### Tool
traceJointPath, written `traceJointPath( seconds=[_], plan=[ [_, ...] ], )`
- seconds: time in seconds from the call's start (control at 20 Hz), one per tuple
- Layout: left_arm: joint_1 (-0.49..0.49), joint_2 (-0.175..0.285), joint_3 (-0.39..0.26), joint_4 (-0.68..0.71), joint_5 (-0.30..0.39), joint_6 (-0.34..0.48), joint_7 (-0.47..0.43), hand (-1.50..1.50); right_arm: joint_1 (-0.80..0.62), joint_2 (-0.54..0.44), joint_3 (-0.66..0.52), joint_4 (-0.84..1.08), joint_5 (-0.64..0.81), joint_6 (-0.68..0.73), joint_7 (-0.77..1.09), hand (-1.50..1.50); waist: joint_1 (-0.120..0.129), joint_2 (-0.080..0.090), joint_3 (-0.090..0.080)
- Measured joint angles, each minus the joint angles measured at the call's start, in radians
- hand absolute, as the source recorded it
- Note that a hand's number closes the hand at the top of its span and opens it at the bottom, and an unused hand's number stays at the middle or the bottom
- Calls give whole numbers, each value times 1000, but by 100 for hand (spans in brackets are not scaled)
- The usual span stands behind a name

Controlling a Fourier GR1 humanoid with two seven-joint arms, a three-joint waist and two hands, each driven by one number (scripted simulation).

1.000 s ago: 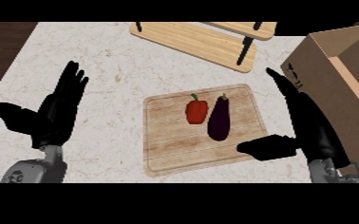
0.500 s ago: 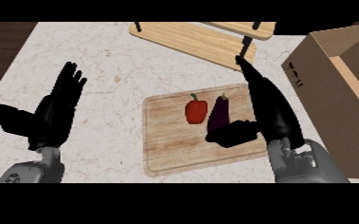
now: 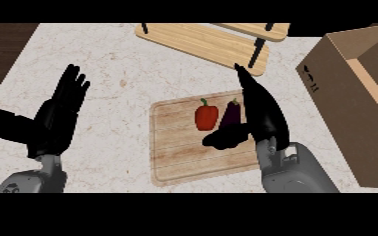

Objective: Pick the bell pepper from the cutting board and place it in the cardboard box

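Observation:
A red bell pepper [image 3: 207, 117] with a green stem lies on the wooden cutting board [image 3: 177, 150], next to a dark purple eggplant [image 3: 231, 116]. My right hand [image 3: 258, 111] hangs over the board's right side with straight fingers pointing away from me. Its thumb reaches left across the eggplant's near end, just in front of the pepper. The hand holds nothing. The cardboard box [image 3: 347, 85] stands open at the right edge. My left hand [image 3: 57, 112] rests open at the left, fingers up.
A wooden rack [image 3: 203, 42] with black posts stands at the back of the pale stone counter [image 3: 118, 70]. A dark strip shows at the far left edge.
My right hand has moved left from the board's right edge to over the eggplant, and its thumb now lies in front of the pepper. The left hand stays put.

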Motion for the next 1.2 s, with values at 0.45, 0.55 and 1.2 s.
traceJointPath(
  seconds=[0.45, 0.55, 1.2],
  plan=[
    [-9, -32, 3, -14, -35, 4, 22, 0, 11, 98, -8, 82, 113, -13, -20, -150, -1, 0, 0],
    [-8, -31, 10, -27, -36, -1, 34, 0, 1, 109, -24, 108, 111, -15, -28, -150, 0, 0, 0],
    [11, -50, 45, -24, -51, -48, 23, 0, 14, 124, -3, 250, 132, -67, -69, -150, 0, 0, 0]
  ],
)
